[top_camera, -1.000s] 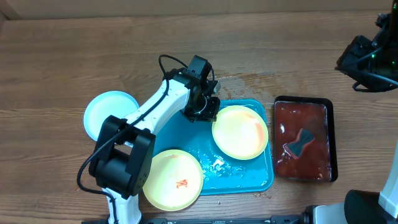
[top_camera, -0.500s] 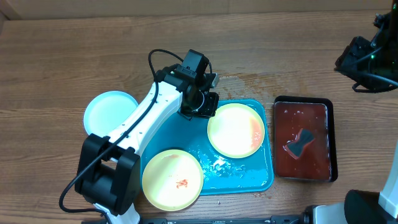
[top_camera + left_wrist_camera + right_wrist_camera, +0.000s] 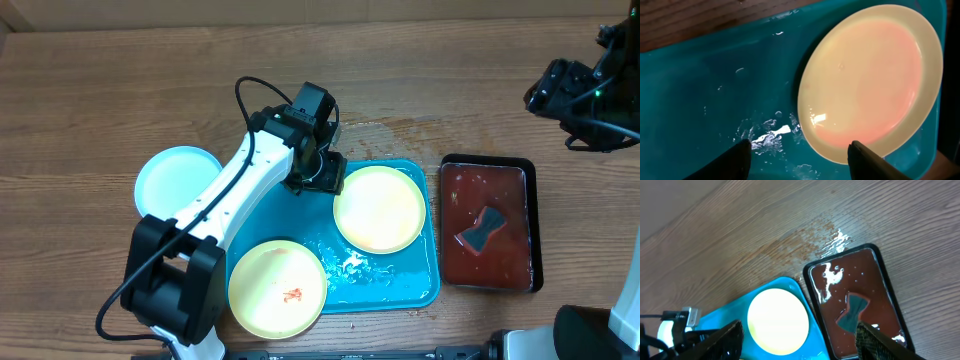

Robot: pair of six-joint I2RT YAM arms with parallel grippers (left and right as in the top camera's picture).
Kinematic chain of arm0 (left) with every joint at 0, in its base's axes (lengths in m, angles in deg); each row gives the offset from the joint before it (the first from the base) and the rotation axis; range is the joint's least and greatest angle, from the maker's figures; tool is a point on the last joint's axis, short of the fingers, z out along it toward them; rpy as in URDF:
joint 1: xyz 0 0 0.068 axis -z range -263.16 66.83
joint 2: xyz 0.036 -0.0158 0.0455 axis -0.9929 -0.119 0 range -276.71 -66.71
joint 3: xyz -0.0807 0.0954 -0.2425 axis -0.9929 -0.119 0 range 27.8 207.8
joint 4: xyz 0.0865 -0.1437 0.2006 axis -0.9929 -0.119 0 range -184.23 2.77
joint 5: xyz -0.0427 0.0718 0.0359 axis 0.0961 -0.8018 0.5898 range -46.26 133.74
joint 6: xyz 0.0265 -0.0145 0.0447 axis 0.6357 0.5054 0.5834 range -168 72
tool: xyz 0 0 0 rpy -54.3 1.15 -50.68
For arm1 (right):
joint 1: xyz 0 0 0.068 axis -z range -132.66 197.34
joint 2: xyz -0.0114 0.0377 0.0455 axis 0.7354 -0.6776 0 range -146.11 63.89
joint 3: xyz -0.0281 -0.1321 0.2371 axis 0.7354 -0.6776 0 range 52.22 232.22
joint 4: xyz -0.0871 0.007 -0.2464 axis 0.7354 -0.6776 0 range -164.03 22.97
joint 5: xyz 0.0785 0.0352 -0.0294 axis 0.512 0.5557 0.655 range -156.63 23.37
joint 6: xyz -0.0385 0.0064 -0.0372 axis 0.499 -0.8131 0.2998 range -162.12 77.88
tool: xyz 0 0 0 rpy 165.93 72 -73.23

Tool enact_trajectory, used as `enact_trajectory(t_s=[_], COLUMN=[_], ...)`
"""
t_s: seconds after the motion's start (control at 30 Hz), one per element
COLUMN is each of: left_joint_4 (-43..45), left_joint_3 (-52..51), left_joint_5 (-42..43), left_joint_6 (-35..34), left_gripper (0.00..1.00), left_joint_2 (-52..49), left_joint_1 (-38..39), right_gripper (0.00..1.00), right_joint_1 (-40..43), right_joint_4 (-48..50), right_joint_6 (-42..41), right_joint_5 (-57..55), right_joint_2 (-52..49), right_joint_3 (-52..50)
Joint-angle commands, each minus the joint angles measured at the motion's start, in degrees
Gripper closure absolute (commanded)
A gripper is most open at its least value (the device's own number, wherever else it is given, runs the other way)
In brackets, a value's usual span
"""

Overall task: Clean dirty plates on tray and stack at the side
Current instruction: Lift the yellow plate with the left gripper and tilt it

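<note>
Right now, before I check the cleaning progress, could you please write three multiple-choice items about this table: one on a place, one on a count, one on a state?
1. Where does the pale blue plate lie?
A. on the table, left of the turquoise tray
B. inside the tray
C. on top of another plate

2. How many plates does the overhead view show?
A. one
B. two
C. three

3. How is the left gripper?
A. shut on a plate rim
B. open, holding nothing
C. shut, holding nothing

Answers:
1 A: it sits on bare wood beside the tray.
2 C: the blue one, a yellow plate inside the tray, and a second yellow plate with a red smear, overlapping the tray's corner.
3 B: in the left wrist view its fingers stand wide apart and pinch nothing.
</note>
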Motion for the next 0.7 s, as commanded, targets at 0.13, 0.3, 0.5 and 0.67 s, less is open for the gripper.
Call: enact_trajectory(t_s=[0.13, 0.3, 0.5, 0.67], left_joint_4=[1.1, 2.6, 4.5, 4.5], left_joint_3=[1.0, 1.0, 1.0, 1.0], left_joint_5=[0.4, 1.2, 2.2, 2.3], left_joint_6=[1.6, 1.7, 1.3, 0.9], left_gripper=[0.46, 0.47, 0.59, 0.63], left_joint_2=[-8.1, -11.0, -11.5, -11.5], left_joint_1=[1.9, 4.4, 5.7, 5.6], right_gripper=[0.27, 0.27, 0.27, 0.27], right_joint_1=[-0.3, -0.3, -0.3, -0.3], right_joint_4=[0.1, 0.2, 0.1, 0.1], right_joint_6=[1.1, 1.1, 1.1, 1.1], right_joint_5=[1.2, 1.2, 1.2, 1.2], right_joint_2=[0.2, 0.2, 0.2, 0.2], right_joint_3=[1.2, 1.2, 1.2, 1.2])
